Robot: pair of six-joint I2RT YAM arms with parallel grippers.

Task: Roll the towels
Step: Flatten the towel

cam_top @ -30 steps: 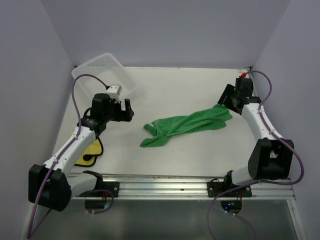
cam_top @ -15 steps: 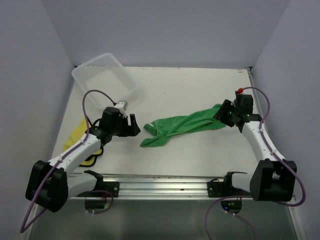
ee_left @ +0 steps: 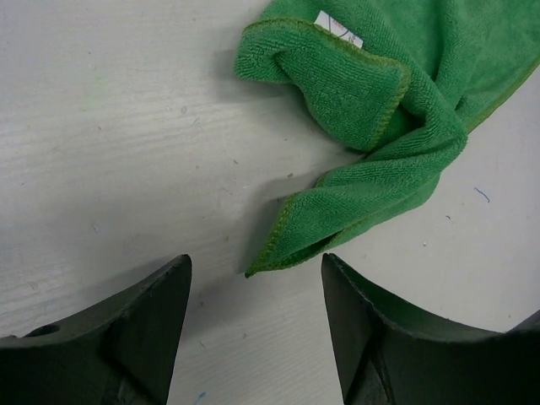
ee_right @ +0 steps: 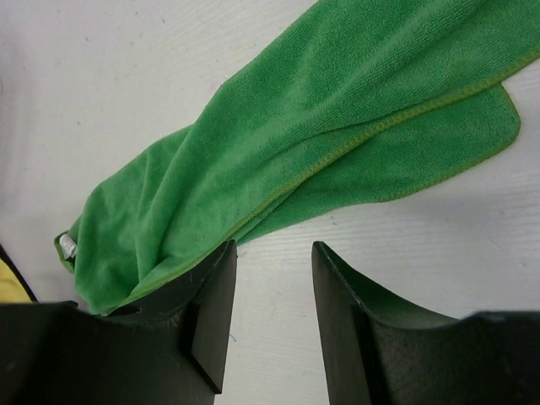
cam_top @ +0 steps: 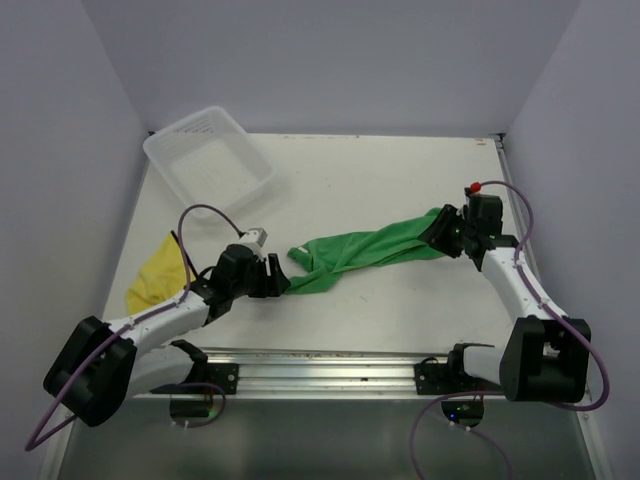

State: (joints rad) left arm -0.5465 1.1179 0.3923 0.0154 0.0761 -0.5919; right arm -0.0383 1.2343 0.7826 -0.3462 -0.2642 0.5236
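Observation:
The green towel (cam_top: 365, 252) lies bunched in a long strip across the middle of the table. My left gripper (cam_top: 276, 281) sits low at its left end, open. In the left wrist view the towel's (ee_left: 380, 118) pointed corner lies just ahead of the gap of the left gripper (ee_left: 255, 278), with nothing between the jaws. My right gripper (cam_top: 440, 234) is at the towel's right end, open. In the right wrist view the right gripper (ee_right: 272, 270) straddles bare table just short of the towel's (ee_right: 337, 126) hem. The yellow towel (cam_top: 155, 282) lies at the left, behind the left arm.
A white mesh basket (cam_top: 210, 158) stands tilted at the back left corner. Purple walls close in the left, back and right sides. A metal rail (cam_top: 330, 362) with the arm bases runs along the near edge. A sliver of the yellow towel (ee_right: 10, 291) shows at the right wrist view's left edge.
The left arm swung down from beside the basket to the green towel's left corner, uncovering the yellow towel. The right arm came forward to the towel's right end. Both sets of jaws narrowed.

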